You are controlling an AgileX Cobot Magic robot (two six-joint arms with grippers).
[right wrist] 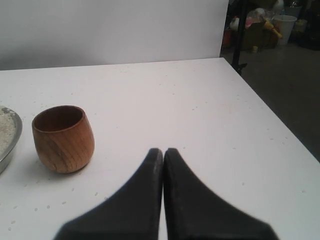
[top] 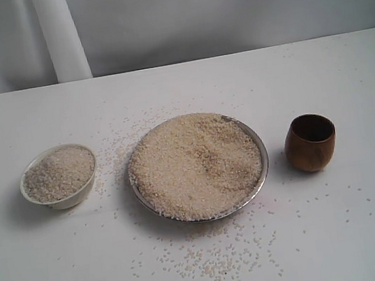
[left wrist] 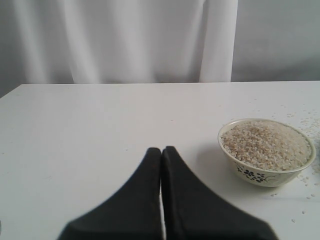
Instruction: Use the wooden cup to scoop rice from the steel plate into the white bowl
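Exterior view: a steel plate [top: 266,160] heaped with rice [top: 194,164] sits mid-table [top: 370,226], with a white bowl [top: 59,201] to its left and a wooden cup [top: 310,147] upright and empty to its right. The three stand in a row, apart from one another. The bowl already holds rice close to its rim. Stray grains [top: 212,260] dot the table around the plate. No arm shows here.

Left wrist view: the left gripper [left wrist: 162,150] hangs above bare table with its fingers pressed together, empty, and the bowl is off to one side.

Right wrist view: the right gripper [right wrist: 163,151] is likewise closed on nothing, near the cup but not touching it. The cup appears placed on this arm's side for pickup, and the jaws would have to part first.
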